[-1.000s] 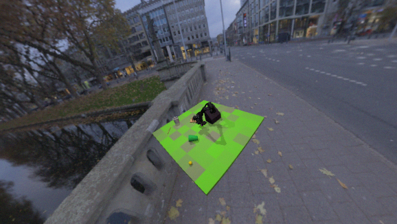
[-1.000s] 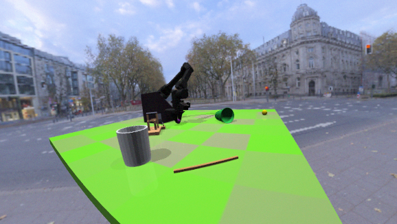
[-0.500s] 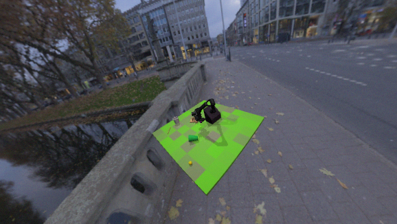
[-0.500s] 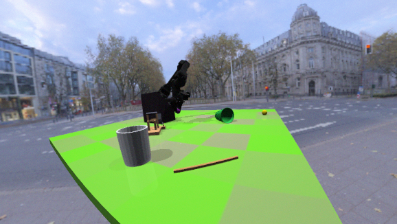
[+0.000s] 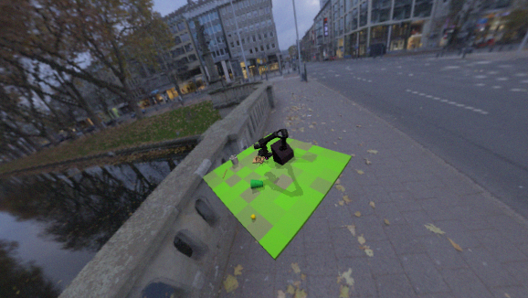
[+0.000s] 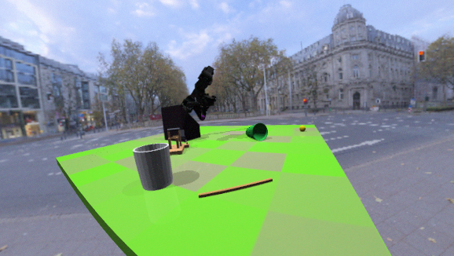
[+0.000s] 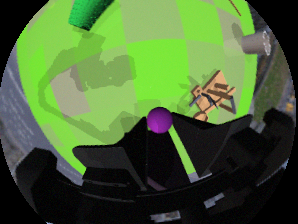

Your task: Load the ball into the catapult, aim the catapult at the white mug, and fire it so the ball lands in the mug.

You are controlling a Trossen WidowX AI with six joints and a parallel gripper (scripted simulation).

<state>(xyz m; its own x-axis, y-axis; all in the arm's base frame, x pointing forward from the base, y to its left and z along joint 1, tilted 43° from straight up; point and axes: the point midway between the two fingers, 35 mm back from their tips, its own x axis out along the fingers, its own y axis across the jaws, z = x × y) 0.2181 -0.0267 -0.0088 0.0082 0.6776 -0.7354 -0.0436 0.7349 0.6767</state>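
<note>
Pincer [image 5: 266, 156] [image 6: 203, 114] [image 7: 158, 117] clamped on purple ball [image 6: 203, 117] [image 7: 159, 120]; carry it smoothly toward two o'clock in the wrist view, over the catapult's [image 5: 259, 160] [image 6: 177, 149] [image 7: 210, 95] cup.

In the view from above, a stick [image 5: 225, 174] [image 6: 236, 188] [image 7: 235, 7] is lying by the left corner of the bench [image 5: 292, 235] [image 6: 212, 232] [image 7: 155, 65], and a mug [image 5: 234, 160] [image 6: 153, 166] [image 7: 254, 44] is standing near the upper-left edge. A catapult [image 5: 257, 160] [image 6: 178, 150] [image 7: 217, 85] is resting between mug and arm base [image 5: 284, 157] [image 6: 174, 122]; a loose ball [image 5: 253, 217] [image 6: 302, 128] is lying by the lower-left edge.
</note>
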